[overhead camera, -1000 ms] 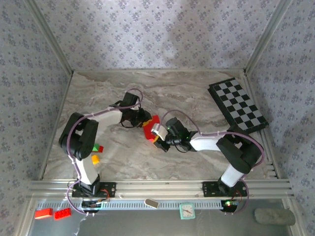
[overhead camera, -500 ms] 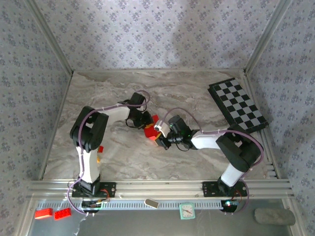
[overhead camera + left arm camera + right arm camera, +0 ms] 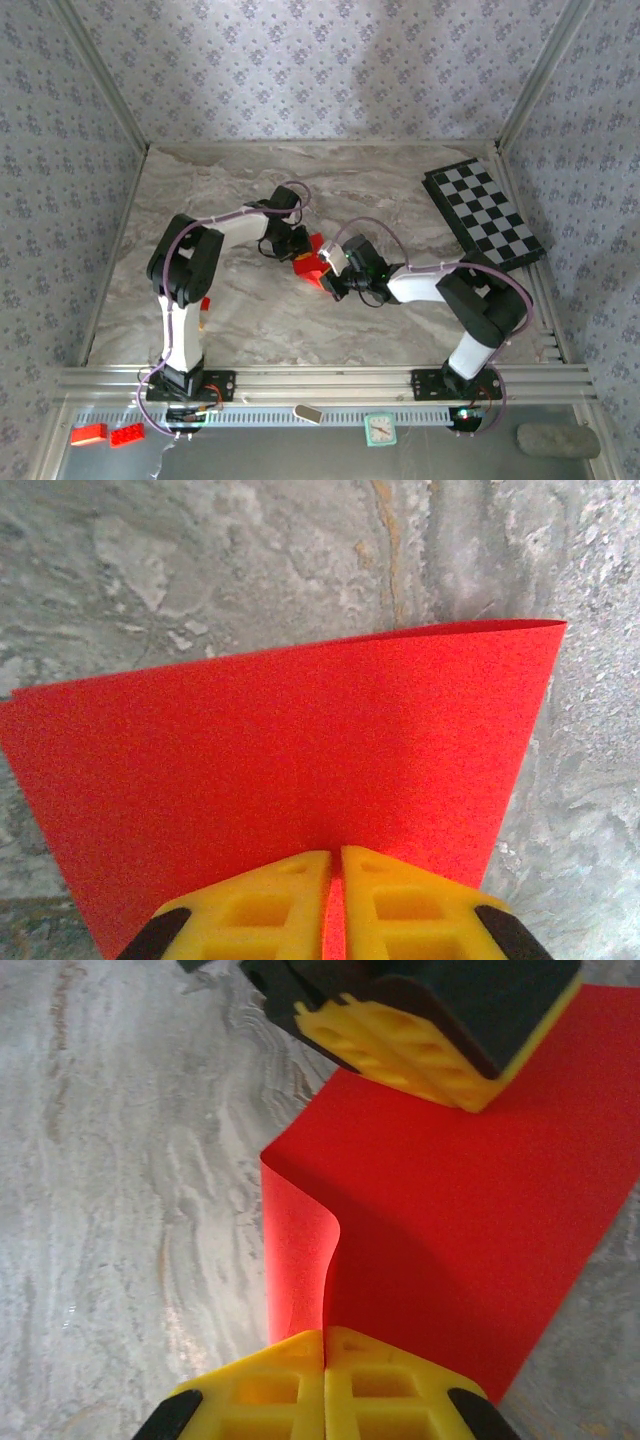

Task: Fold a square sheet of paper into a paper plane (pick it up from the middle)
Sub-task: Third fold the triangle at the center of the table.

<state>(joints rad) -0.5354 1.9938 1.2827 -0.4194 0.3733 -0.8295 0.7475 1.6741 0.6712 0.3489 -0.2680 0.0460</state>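
**One gripper pinches, the other presses on the red sheet at mid-table**

Nearest the bases, the right gripper (image 3: 323,1335) has its yellow pads pressed together on a curled-up edge of the square sheet of paper (image 3: 450,1230). The red sheet sits between the two grippers, near the middle of the marble table (image 3: 250,310). Just beyond, the left gripper (image 3: 335,855) presses on the flat top of the sheet, its jaws nearly touching. At the far right lies a checkered board (image 3: 484,212), well apart.

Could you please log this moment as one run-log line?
left pincer pressing on red paper | right pincer shut on its edge | paper buckled between them, fold unfinished
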